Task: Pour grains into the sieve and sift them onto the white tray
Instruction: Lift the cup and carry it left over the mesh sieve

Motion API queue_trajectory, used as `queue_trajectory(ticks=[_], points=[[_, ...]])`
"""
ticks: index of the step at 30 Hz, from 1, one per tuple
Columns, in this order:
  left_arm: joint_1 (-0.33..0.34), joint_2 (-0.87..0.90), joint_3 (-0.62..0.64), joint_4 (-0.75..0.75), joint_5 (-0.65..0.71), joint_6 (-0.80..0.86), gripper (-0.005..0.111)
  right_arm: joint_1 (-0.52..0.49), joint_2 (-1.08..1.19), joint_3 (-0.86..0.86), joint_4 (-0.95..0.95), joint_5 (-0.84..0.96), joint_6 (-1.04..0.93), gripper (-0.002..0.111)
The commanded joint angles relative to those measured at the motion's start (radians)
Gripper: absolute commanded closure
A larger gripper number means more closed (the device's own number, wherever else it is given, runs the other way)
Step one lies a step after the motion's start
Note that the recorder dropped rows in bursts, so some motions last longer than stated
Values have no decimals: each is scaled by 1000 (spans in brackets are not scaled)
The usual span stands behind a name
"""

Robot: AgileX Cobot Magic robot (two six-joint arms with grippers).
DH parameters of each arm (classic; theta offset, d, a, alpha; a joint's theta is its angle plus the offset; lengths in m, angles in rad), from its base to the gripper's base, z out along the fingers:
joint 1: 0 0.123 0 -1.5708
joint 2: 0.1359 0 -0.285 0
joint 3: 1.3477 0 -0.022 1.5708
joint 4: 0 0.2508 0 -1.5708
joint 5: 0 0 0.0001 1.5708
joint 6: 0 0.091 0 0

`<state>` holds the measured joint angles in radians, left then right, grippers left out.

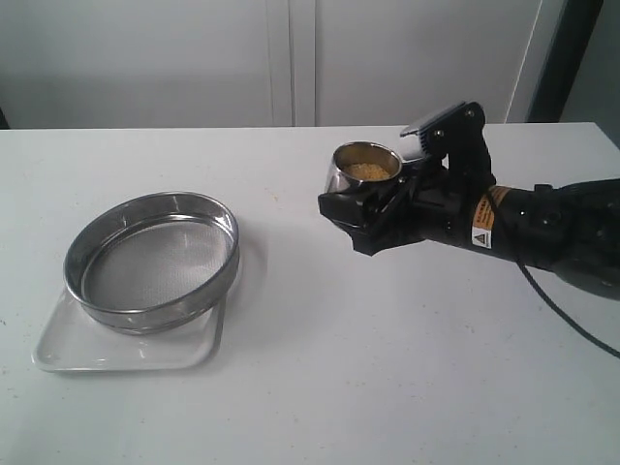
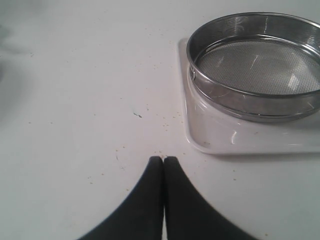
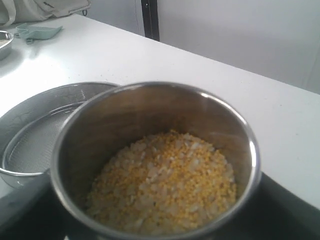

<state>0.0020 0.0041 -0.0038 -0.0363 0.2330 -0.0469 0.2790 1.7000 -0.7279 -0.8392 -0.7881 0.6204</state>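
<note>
**A:** Count it up for me, what's on or above the counter?
**B:** One sieve, one white tray, one steel cup. Just one arm in the wide shot, the right arm, coming in from the right side

**A:** Where's the sieve parked?
**B:** Sitting right on the white tray, left side of the counter, its ring hanging out past the tray's right edge

**A:** And the grains?
**B:** One heap of grains, yellow and pale mixed, down in the steel cup, filling its lower part. There's also a scatter of tiny specks on the counter near the tray, too small and too many to count

**A:** Jaws, then. Right side first
**B:** Right jaws are set wide and clamped around the steel cup, black on either side of it. The cup is upright, mouth up, well apart from the sieve and off to its right. Its base is hidden behind the jaws, but it's held up off the counter

**A:** Left?
**B:** Left jaws pressed together, tip against tip, gripping nothing. They're over bare counter near the tray's corner, clear of both tray and sieve

**A:** Anything else in shot?
**B:** From the right wrist camera, far back: one pale green object and the rim of one more steel bowl at the frame's edge
</note>
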Motion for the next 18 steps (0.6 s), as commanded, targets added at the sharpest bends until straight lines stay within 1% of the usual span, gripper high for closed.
queue_trajectory(ticks=[1, 7, 13, 18], points=[[1, -4, 4, -8, -1, 0, 107, 1, -14, -39, -45, -16, 72, 108], [1, -4, 4, -8, -1, 0, 107, 16, -14, -69, -63, 13, 101, 108], [1, -4, 4, -8, -1, 0, 107, 79, -14, -90, -74, 102, 92, 108], [1, -4, 4, -8, -1, 0, 107, 123, -14, -128, -75, 136, 94, 108]])
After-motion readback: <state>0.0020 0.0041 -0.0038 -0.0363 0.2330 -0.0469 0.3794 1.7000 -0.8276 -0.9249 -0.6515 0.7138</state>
